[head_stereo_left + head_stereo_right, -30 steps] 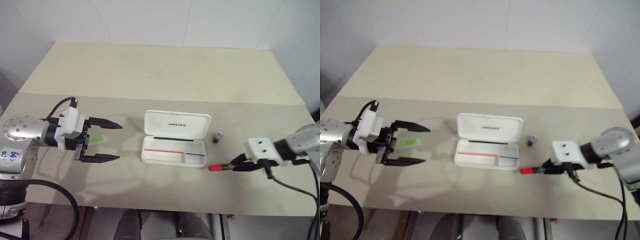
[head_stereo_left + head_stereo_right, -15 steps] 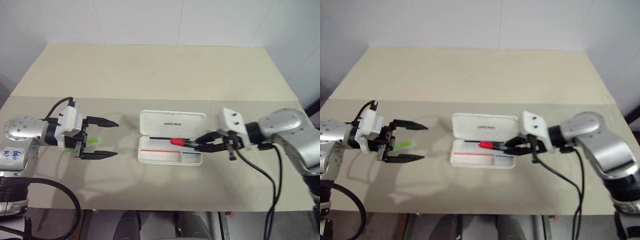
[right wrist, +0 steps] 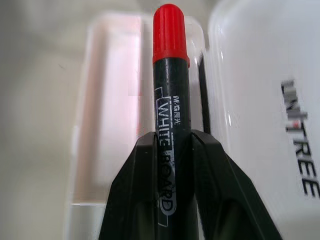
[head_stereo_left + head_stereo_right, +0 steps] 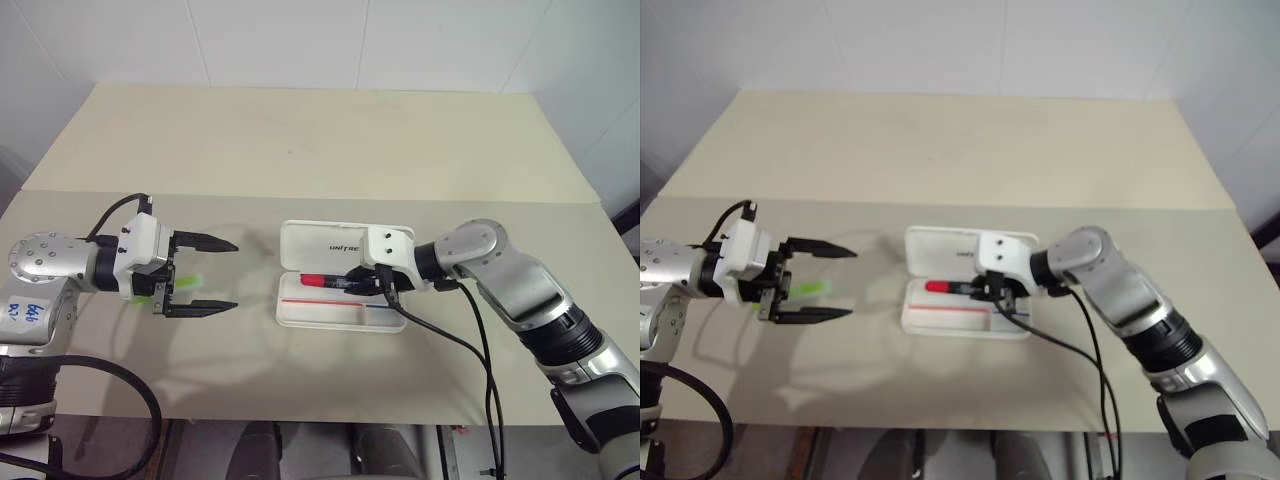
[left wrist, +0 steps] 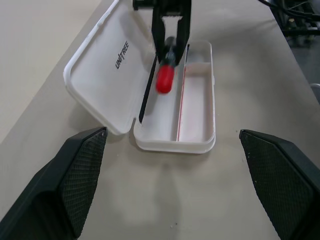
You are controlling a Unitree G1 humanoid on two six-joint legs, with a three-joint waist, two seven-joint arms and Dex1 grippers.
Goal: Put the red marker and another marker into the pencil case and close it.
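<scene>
Beige table (image 4: pixel 330 140) carries the white pencil case (image 4: pixel 345 300), lid laid open; the left gripper (image 4: pixel 200 275) hovers well to the case's left with its jaws spread wide and empty; the right gripper (image 4: pixel 362 284) pinches the red marker (image 4: pixel 325 280) by its black barrel, red cap over the tray; the light green marker (image 4: pixel 185 283) lies between the left fingers.

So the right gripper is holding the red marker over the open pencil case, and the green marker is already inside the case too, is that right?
Not quite. The right gripper does hold the red marker over the open pencil case, but the green marker is not inside: the right eye view shows it on the table between the left gripper's open fingers.
</scene>
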